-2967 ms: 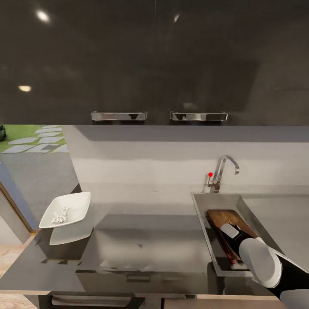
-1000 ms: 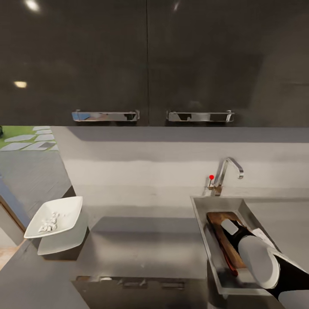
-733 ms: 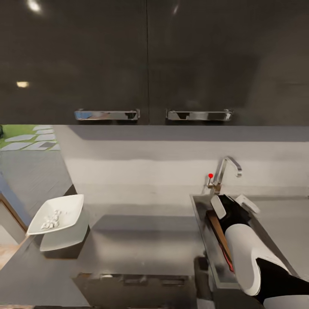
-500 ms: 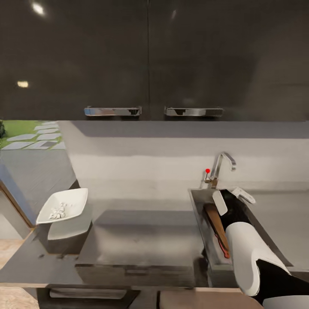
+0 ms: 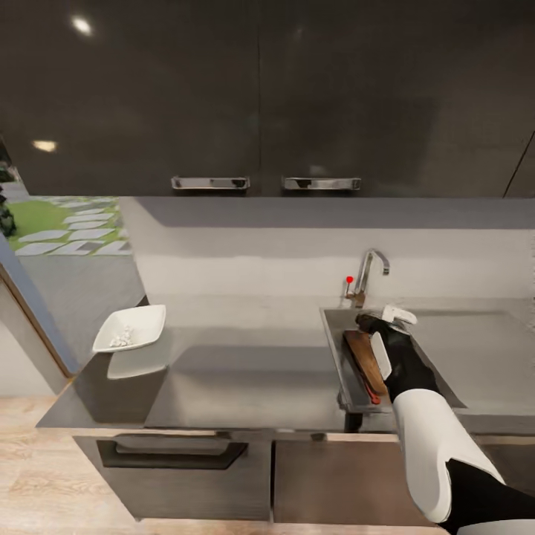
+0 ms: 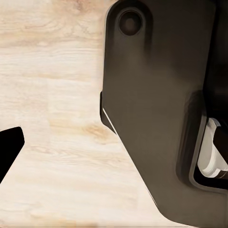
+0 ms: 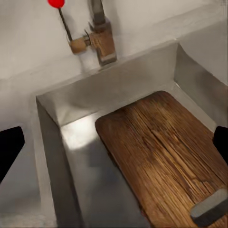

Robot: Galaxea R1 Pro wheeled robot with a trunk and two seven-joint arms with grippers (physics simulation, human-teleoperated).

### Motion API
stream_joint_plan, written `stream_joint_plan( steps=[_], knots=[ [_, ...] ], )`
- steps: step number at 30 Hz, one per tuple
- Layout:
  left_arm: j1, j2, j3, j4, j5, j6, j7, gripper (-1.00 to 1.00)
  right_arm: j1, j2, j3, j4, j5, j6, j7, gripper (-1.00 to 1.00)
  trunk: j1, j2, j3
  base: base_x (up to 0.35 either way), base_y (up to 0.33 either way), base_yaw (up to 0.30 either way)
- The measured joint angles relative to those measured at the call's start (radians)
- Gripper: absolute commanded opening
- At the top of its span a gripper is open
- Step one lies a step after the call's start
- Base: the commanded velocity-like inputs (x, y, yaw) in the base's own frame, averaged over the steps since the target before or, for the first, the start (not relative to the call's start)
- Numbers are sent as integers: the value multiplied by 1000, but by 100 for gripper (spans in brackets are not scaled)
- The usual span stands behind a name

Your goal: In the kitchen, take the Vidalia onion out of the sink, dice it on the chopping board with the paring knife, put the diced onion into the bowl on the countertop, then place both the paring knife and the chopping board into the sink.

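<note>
One long grey countertop (image 5: 245,364) under dark cabinets (image 5: 260,96), right hand (image 5: 388,332) spread open above sink (image 5: 334,349).

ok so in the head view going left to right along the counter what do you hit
bowl holding white diced bits → bare stretch of countertop → sink with the tap behind it → chopping board lying in the sink → right gripper, open above the basin → drainboard
</note>
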State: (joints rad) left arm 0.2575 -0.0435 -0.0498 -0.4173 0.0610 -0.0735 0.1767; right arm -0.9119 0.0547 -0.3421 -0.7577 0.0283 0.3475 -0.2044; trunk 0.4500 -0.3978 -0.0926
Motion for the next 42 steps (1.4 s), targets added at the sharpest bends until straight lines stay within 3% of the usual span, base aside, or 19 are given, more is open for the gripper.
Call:
stream_joint_plan(
  steps=[3, 7, 13, 18, 25, 29, 32, 36, 39, 42],
  knots=[
    [0, 0, 0, 0, 0, 0, 0, 100, 53, 7, 2, -63, 104, -14, 113, 100, 0, 0, 0, -346, 0, 0],
    [0, 0, 1, 0, 0, 0, 0, 100, 157, 39, 2, -214, 185, -42, 195, 100, 0, 0, 0, -346, 0, 0],
    [0, 0, 1, -1, 0, 1, 1, 100, 360, 62, 4, -484, 207, -51, 316, 100, 0, 0, 0, -346, 0, 0],
    [0, 0, 1, -2, 0, 2, 1, 100, 458, 74, 4, -565, 214, -60, 346, 100, 0, 0, 0, -346, 0, 0],
    [0, 0, 1, -3, 0, 2, 1, 100, 536, 80, 4, -578, 228, -119, 351, 100, 0, 0, 0, -346, 0, 0],
    [0, 0, 2, -4, 0, 2, 2, 100, 583, 103, 4, -579, 244, -161, 352, 100, 0, 0, 0, -346, 0, 0],
    [0, 1, 3, -5, 0, 2, 2, 100, 622, 118, 4, -579, 280, -198, 353, 100, 0, 0, 0, -346, -2, 0],
    [0, 2, 3, -8, 0, 2, 2, 100, 639, 119, 3, -554, 323, -211, 364, 100, 0, 0, 0, -245, -77, 0],
    [0, 17, 4, -18, 0, 2, 7, 100, 642, 118, 2, -450, 336, -231, 391, 100, 0, 0, 0, -60, -131, 0],
    [-1, 41, 5, -24, 0, 4, 9, 100, 643, 118, -1, -247, 360, -354, 397, 100, -1, 0, 0, -12, -118, 0]
  ],
)
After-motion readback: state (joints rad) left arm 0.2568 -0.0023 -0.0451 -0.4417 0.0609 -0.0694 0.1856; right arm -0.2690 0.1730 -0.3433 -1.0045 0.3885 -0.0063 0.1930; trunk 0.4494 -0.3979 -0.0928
